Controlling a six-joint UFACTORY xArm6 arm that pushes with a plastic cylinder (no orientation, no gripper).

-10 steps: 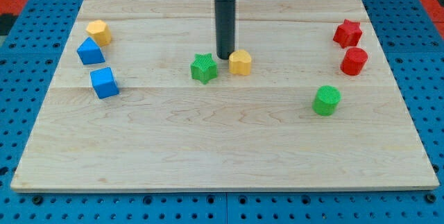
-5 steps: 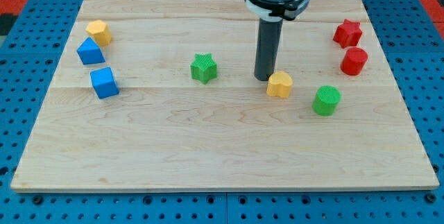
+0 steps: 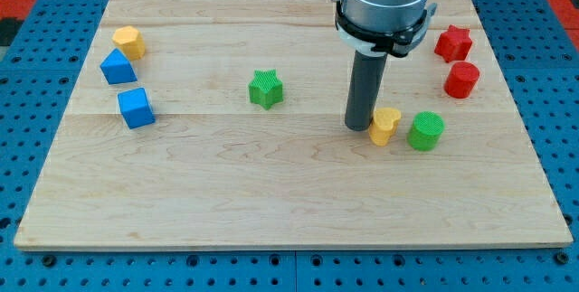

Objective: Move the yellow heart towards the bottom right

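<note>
1. Pushing is in progress: my tip [image 3: 358, 127] sits against the view's-left side of the yellow heart [image 3: 384, 126]; contact appears made but cannot be confirmed.
2. No claw is fitted. The arm ends in a plain rod, so there are no jaws to stand apart, together or clamped.
3. Location of the yellow heart: right of the board's [image 3: 271, 211] centre, just beside the green cylinder [image 3: 425, 131], which lies on its view's-right side with a narrow gap between them.
4. Hazard A: a further push straight toward the view's right would likely drive the yellow heart into the green cylinder and displace both. Cause: the cylinder lies directly in that line.
5. Hazard B: the yellow heart may rotate or slip off the tip. Cause: off-centre contact on its curved lobes.
6. Hazard C: the red cylinder [image 3: 461, 80] and red star [image 3: 453, 43], farther toward the view's top right of the yellow heart, are at lower risk.
7. Markings: no brand, label or writing is legible.
</note>
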